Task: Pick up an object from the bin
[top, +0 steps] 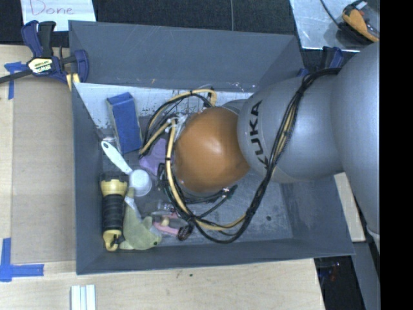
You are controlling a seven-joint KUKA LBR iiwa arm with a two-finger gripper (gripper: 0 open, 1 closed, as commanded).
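- The orange cover (210, 150) on the wrist hides the gripper beneath it; released or clenched, I cannot tell.
- A purple thing (153, 159) peeks out just left of the cover, half under the cables (169, 173) (its kind is unclear).
- Further left lie a blue block (124, 121), a white spoon (116, 155) and a black-and-yellow tool (111, 208).
- The arm (310, 128) shows the letters "UKA"; a paper note (55, 7) well beyond reads "Done".

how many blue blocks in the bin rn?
1. The blue block is at the back-left of the bin, leaning on its wall. Others may be hidden under the arm.
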